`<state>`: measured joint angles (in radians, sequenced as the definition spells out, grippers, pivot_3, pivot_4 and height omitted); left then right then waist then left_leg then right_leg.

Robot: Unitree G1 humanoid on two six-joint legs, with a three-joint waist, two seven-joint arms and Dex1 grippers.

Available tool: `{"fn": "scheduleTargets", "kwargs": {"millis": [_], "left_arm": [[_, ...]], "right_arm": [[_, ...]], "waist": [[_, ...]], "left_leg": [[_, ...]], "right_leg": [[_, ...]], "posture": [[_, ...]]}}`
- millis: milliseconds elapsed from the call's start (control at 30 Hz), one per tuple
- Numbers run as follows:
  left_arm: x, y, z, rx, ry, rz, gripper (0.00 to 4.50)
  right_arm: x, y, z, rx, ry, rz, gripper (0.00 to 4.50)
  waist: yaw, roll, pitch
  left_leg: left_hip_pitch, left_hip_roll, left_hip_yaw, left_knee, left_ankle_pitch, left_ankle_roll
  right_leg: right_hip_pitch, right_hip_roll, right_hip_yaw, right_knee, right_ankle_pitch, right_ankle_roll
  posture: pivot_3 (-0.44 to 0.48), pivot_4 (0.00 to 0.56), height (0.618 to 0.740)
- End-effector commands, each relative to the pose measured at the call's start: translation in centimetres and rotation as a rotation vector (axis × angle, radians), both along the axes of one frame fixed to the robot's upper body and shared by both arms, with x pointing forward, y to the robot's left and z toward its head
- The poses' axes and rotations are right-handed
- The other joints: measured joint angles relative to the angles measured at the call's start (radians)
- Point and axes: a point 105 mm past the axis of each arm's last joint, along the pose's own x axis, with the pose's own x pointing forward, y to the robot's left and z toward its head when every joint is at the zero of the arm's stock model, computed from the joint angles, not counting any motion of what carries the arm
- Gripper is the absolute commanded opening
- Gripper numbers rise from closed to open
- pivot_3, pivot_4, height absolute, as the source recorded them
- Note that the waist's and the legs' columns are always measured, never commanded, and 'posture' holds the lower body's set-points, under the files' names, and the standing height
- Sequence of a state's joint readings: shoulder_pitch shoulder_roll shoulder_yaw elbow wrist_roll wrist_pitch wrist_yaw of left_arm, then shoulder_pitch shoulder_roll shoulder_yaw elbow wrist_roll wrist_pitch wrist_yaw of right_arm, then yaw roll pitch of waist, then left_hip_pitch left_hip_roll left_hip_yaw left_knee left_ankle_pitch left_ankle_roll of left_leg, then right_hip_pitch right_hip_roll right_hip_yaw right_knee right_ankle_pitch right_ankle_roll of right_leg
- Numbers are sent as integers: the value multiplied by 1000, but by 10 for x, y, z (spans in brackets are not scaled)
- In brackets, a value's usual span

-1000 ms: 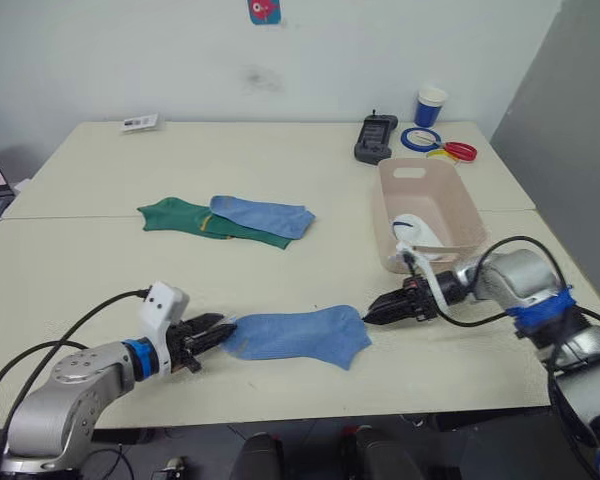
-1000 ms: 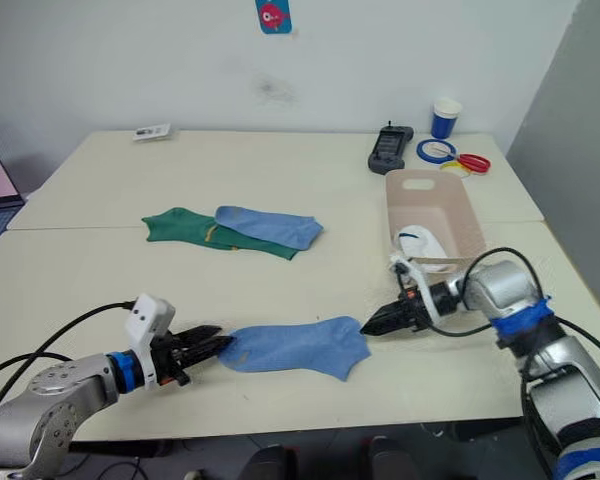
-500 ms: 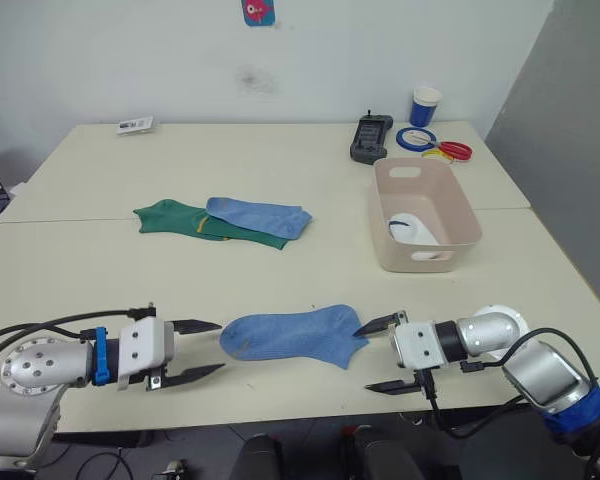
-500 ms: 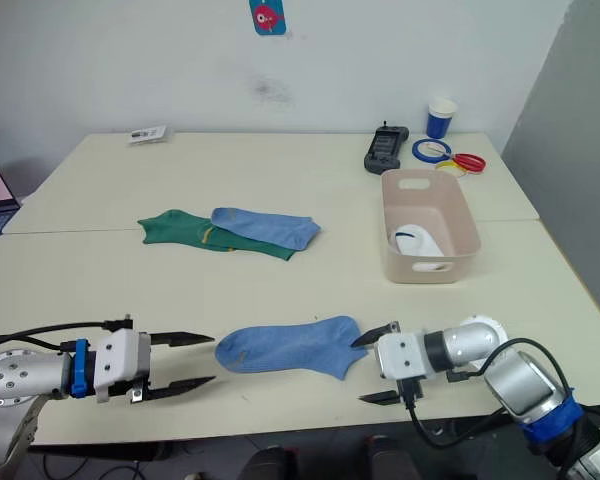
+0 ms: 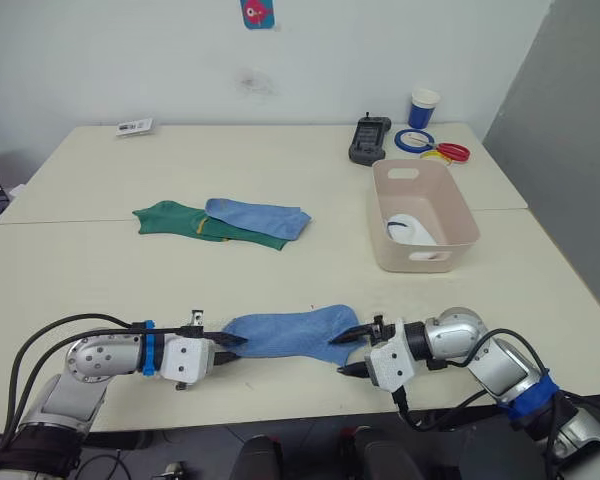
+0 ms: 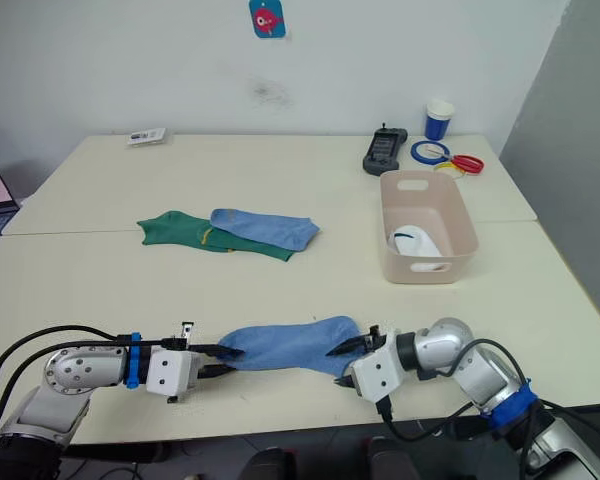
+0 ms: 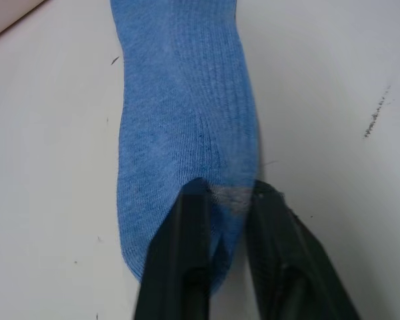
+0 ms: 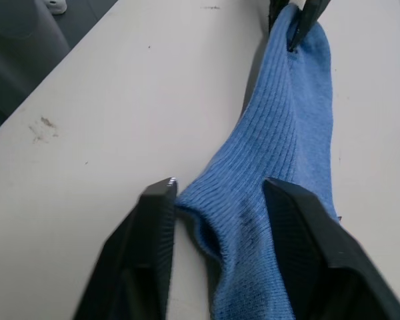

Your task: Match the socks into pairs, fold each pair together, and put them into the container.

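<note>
A light blue sock (image 5: 280, 332) lies flat near the table's front edge. My left gripper (image 5: 228, 345) is still closing at its toe end, with a small gap between the fingers (image 7: 193, 220) in the left wrist view. My right gripper (image 5: 348, 351) is at the cuff end, with its jaws apart on either side of the sock (image 8: 280, 133). A second light blue sock (image 5: 260, 215) overlaps a dark green sock (image 5: 175, 217) further back on the left. The pink-beige container (image 5: 450, 205) stands at the right with a white sock (image 5: 408, 229) inside.
Behind the container are a black handset (image 5: 372, 137), a blue-and-white cup (image 5: 425, 105), a blue tape ring, a yellow ring and red-handled scissors. A small white item (image 5: 135, 125) lies at the far left. The table's front edge (image 5: 300, 410) runs just below both grippers.
Both grippers moved in from beside the sock onto its two ends. The left gripper's jaws narrowed at the toe, and the right gripper's jaws narrowed around the cuff end.
</note>
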<state>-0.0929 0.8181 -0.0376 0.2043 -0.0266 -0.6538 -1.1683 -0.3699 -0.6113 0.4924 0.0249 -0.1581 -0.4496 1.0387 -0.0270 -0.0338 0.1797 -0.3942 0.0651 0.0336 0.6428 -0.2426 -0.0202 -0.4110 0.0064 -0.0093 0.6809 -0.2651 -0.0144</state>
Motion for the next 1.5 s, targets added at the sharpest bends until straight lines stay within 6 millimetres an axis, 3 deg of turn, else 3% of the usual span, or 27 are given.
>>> {"fn": "scheduleTargets", "kwargs": {"millis": [33, 100, 267, 367, 500, 600, 733, 867, 1000, 1233, 1367, 1500], "left_arm": [[3, 3, 0, -8, -6, 25, 0], [3, 3, 0, -20, 0, 29, 0], [1, -4, 13, -123, 40, 46, 0], [-15, -16, 29, -211, 108, 6, 0], [-45, -25, 51, -312, 427, 48, 0], [-47, -21, 73, -339, 668, 135, 0], [-46, -13, 75, -292, 841, 207, 0], [-25, -4, 51, -268, 884, 320, 0], [-6, -4, 33, -267, 912, 361, 0], [27, -5, 22, -247, 837, 401, 0], [35, -6, 18, -229, 808, 403, 0], [41, -5, 16, -245, 768, 409, 927]], "right_arm": [[7, -3, 6, 4, -30, -14, 846], [10, -4, 9, 17, -27, -17, 93], [4, -2, 25, 104, 89, -26, 40], [-11, -6, 39, 147, 220, -6, 40], [-36, -11, 65, 201, 513, -33, 40], [-42, -12, 90, 237, 801, -104, 40], [-42, -16, 92, 181, 1070, -178, 40], [-18, -10, 76, 235, 1198, -303, 40], [13, -7, 55, 255, 1173, -421, 40], [41, -9, 46, 235, 1094, -498, 40], [51, -10, 43, 250, 1056, -527, 40], [62, -16, 44, 295, 1003, -574, 1030]], "waist": [[1, 0, 0], [1, 0, 0], [1, 0, 0], [1, 0, 0], [0, 1, 1], [0, 1, 1], [-4, 2, 2], [-1, 2, 2], [0, 2, 2], [2, 2, 1], [1, 2, 1], [1, 2, 1]], "left_leg": [[0, 0, 0, 0, 0, 0], [0, 0, 0, 0, 0, 0], [0, 0, 0, 0, 0, 0], [-1, 1, -1, 0, 0, 0], [-2, 6, -2, 0, 0, 0], [0, 6, -4, 0, 0, 0], [6, 0, -4, -2, 0, 0], [4, -1, -3, -4, 0, 0], [-1, 0, -4, -3, 0, 0], [-6, -1, -4, 1, 0, 0], [-6, -1, -4, 1, 0, 0], [-6, -1, -4, 1, 0, 0]], "right_leg": [[0, 0, 0, 0, 0, 0], [0, 0, 0, 0, 0, 0], [0, 0, 0, 0, 0, 0], [0, -2, -1, 0, 0, 0], [0, -5, -1, 0, 0, 0], [1, -5, -3, 1, 0, 0], [4, -5, -2, 0, -1, -1], [3, -3, -2, -2, -4, -3], [-1, 3, -2, 0, -4, -3], [-4, 3, -1, 1, -3, -2], [-4, 3, -1, 1, -3, -2], [-4, 3, -1, 1, -3, -2]], "posture": [[0, 150, 740], [0, 150, 740], [0, 150, 740], [0, 150, 740], [0, 150, 740], [0, 150, 740], [0, 150, 740], [0, 150, 740], [0, 150, 740], [0, 150, 740], [0, 150, 740], [0, 150, 740]]}}
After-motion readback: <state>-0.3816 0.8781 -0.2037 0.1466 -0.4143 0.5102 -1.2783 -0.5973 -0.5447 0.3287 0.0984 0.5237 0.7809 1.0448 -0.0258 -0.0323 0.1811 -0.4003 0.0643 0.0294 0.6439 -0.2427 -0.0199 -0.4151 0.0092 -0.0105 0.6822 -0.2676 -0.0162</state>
